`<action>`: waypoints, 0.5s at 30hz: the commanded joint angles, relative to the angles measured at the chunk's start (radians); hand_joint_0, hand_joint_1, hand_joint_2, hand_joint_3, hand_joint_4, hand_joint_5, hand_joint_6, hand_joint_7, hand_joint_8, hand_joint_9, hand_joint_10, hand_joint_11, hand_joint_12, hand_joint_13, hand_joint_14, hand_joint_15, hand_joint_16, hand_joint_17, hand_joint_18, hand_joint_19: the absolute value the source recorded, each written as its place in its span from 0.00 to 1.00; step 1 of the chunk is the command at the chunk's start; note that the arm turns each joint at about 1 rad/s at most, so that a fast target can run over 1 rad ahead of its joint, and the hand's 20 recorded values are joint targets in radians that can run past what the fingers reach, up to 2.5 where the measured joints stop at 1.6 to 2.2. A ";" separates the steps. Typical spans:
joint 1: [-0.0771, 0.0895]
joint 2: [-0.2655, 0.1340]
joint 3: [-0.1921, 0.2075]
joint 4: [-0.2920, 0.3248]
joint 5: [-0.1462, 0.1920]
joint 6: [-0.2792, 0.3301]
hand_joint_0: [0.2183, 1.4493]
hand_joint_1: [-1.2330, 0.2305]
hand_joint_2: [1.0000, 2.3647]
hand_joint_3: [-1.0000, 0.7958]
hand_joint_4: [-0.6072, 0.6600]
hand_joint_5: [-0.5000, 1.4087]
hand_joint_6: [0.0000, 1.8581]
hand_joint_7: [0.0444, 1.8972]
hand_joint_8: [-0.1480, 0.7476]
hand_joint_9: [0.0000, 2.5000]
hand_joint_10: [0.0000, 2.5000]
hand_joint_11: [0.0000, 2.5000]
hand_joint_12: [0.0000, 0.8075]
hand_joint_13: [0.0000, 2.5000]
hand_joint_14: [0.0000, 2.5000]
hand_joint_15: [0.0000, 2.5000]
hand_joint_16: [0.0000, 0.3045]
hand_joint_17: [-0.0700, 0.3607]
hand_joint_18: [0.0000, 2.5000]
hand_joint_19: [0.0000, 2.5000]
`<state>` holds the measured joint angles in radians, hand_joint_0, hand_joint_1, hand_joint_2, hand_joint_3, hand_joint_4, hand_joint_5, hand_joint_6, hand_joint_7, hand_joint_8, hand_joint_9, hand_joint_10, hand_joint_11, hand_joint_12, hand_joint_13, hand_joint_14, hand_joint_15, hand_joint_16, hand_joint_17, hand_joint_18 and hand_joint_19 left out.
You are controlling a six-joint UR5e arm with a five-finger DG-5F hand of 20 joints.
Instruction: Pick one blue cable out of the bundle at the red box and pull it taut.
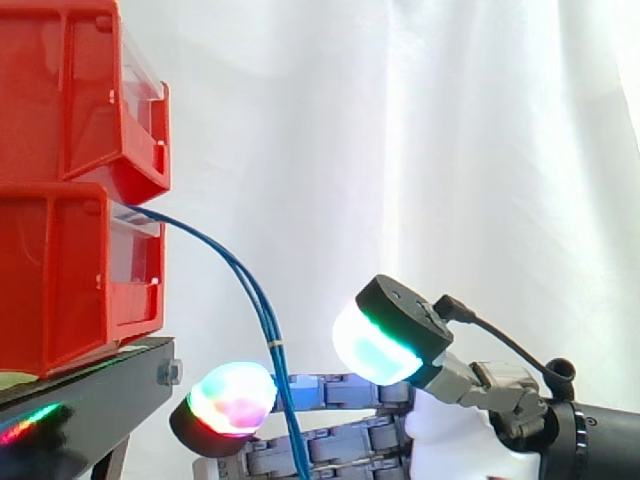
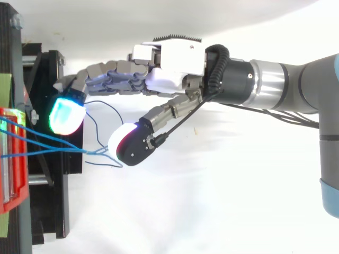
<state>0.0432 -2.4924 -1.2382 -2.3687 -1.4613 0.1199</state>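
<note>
White curtain (image 1: pixel 470 150) backs the scene. At far left, two red bins (image 1: pixel 50 270) sit stacked on a black stand (image 1: pixel 95 400). A bundle of thin blue cables (image 1: pixel 255 290) leaves the front of the lower bin and curves down and to the right, ringed partway along by a small yellowish tie (image 1: pixel 275 343). From the side, the strands drop through the gap between the fingers (image 1: pixel 232 398), whose pad glows in mixed colours just left of them, and the thumb (image 1: pixel 378 340), whose pad glows white and green to their right.

From above, the cables fan out from the bin and meet in a knot of loose loops just beside the thumb pad, over the white surface (image 2: pixel 212 206). The hand (image 2: pixel 169 61) reaches leftward toward the stand with its fingers stretched out nearly straight and the thumb held apart below them, so the hand is released and clasps nothing. Whether the thumb pad touches the strands cannot be told. The cables hang in slack curves. The arm (image 2: pixel 296 87) enters from the right edge.
</note>
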 commanded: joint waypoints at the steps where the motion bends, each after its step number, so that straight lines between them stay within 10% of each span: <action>1: 0.004 0.000 0.000 0.000 -0.002 0.000 0.28 0.27 0.00 0.28 0.65 0.20 0.27 0.48 0.38 0.00 0.00 0.00 0.43 0.00 0.00 0.04 0.19 0.47 0.00 0.02; 15: 0.007 0.000 0.000 0.017 -0.013 -0.012 0.29 0.27 0.00 0.28 0.66 0.21 0.27 0.61 0.40 0.00 0.00 0.00 0.42 0.00 0.00 0.04 0.19 0.47 0.00 0.01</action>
<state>0.0508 -2.4931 -1.2380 -2.3582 -1.4740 0.1107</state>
